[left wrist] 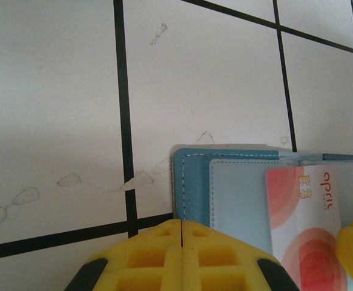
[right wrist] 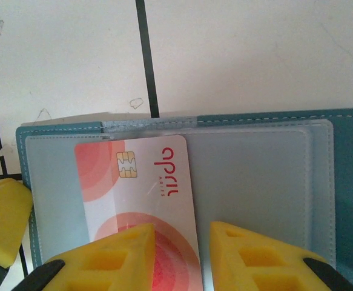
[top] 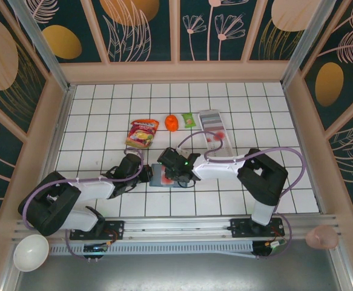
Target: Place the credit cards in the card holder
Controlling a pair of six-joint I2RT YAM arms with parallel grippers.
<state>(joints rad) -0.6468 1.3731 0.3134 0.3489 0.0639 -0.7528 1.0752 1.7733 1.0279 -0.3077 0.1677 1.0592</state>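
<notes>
R gripper (right wrist: 182, 233) hovering part-open over credit card (right wrist: 140, 182), holding nothing; L gripper (left wrist: 182, 225) closed at card holder (left wrist: 191, 182) corner. Card's lying flat.

The card holder (right wrist: 349, 182) looks like bumpy teal leather with white stitches and see-through plastic pockets. On it, the credit card (right wrist: 158, 194) is smooth, shiny plastic. The table (left wrist: 43, 91) is smooth white tile.

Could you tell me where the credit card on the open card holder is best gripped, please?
Likely its near short end, from the right gripper's side: the credit card lies flat on the card holder, chip end pointing away, leaving the near end at those open fingers.
</notes>
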